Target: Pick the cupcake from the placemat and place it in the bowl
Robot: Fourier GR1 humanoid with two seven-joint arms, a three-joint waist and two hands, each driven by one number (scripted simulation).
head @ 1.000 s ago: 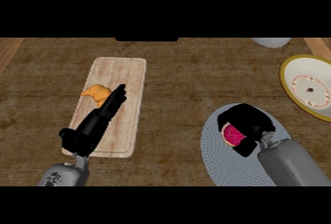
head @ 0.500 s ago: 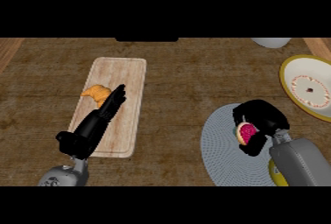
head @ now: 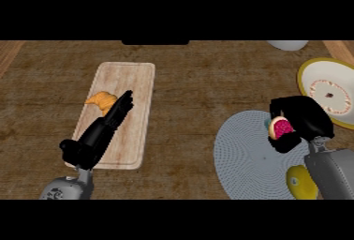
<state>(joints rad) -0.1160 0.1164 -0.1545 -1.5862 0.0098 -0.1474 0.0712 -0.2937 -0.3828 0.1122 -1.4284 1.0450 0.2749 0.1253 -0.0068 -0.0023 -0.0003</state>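
The cupcake (head: 281, 128), with its pink top, sits inside the curled fingers of the right hand (head: 304, 123), which wraps it from the far side and from below, so only part of it shows. It is above the far right part of the round grey placemat (head: 239, 154), and I cannot tell if it is already lifted or touches the mat. The bowl (head: 329, 89), yellow at the rim and white inside, is just to the far right of the hand, partly cut by the right edge of the view. A yellow thing (head: 301, 182) lies on the near part of the placemat, beside the right forearm. The main risk, as I judge it, is in the carry: the cupcake is soft and held partly hidden, so it can tilt or slip if the hand turns too quickly. The bowl rim is also close, and a low path could knock it. The left hand (head: 104, 129) rests with straight fingers on the wooden board (head: 138, 89) at the left, touching an orange thing (head: 101, 100); it holds nothing.
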